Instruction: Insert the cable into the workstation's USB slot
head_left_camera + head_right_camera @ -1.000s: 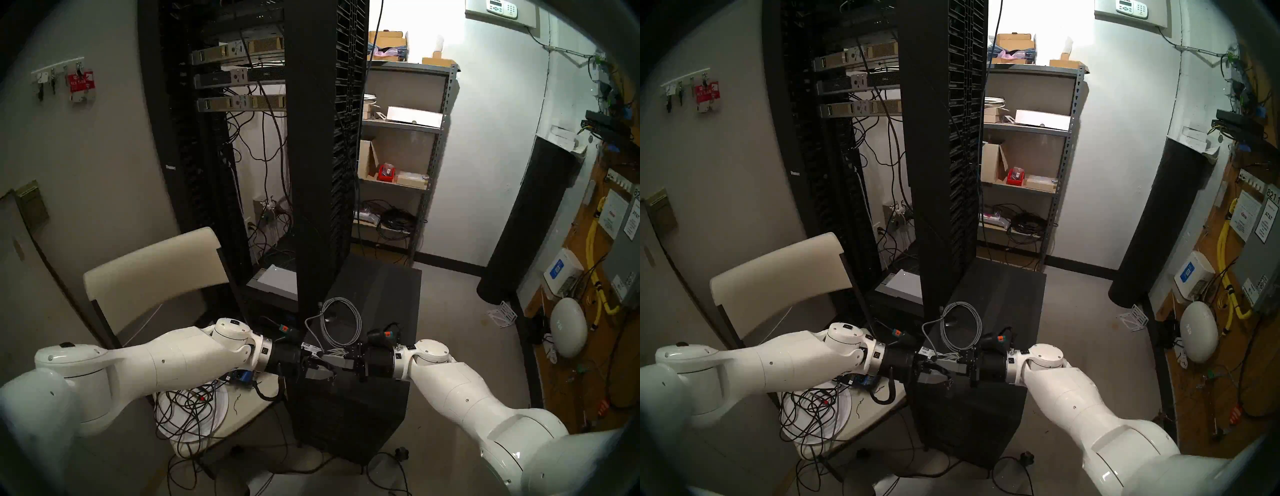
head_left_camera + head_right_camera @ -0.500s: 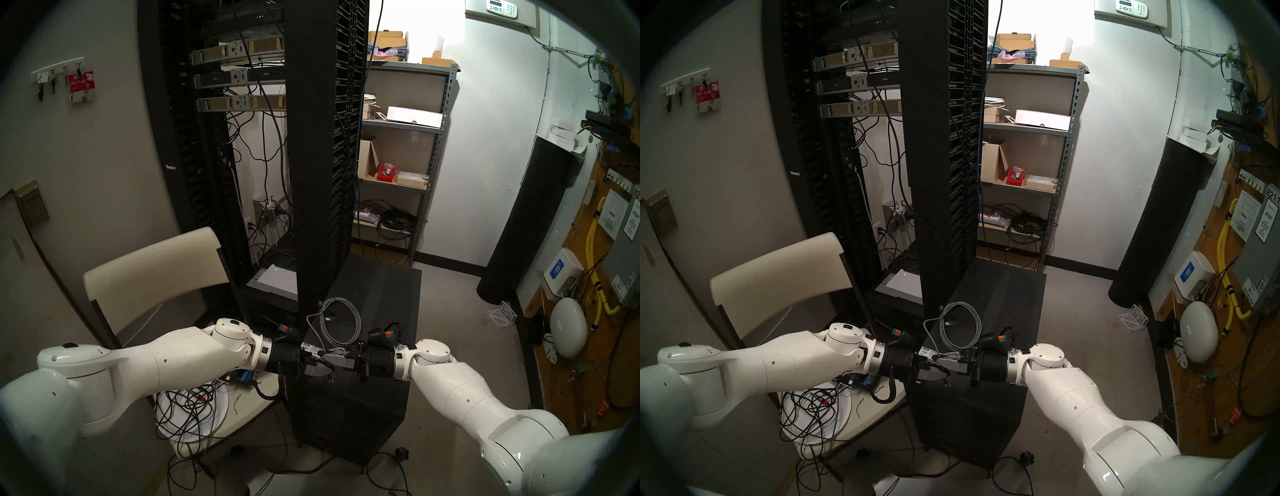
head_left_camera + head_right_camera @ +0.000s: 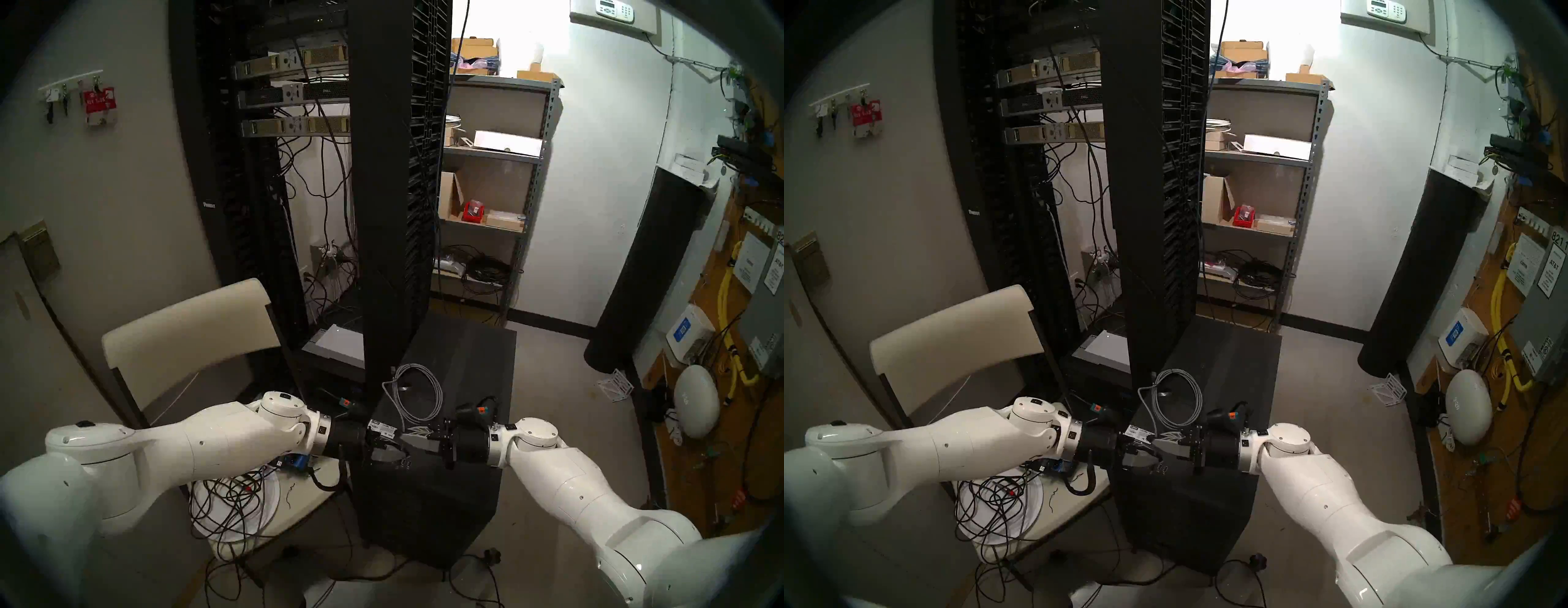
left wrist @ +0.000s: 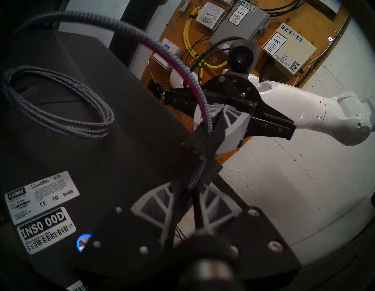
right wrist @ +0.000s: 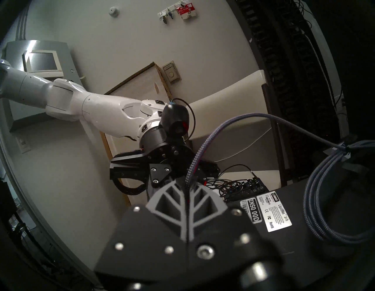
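the two arms meet tip to tip over the front top edge of the workstation (image 3: 462, 365), a big black computer box standing on the floor. the grey braided cable (image 3: 418, 395) lies mostly in a round coil on top of the box. one loose end rises from the coil in a high loop and comes down between the two arms. the right end effector (image 4: 205, 140) is pinched tight on this end, with its grey fingers pressed together around the cable. just below it, the left end effector (image 4: 192, 192) has its fingers drawn in close on both sides of the same end, near the small dark plug. white stickers (image 4: 43, 211) and a round blue light (image 4: 83, 241) show on the box. a cream chair (image 3: 191, 335) stands to the left.
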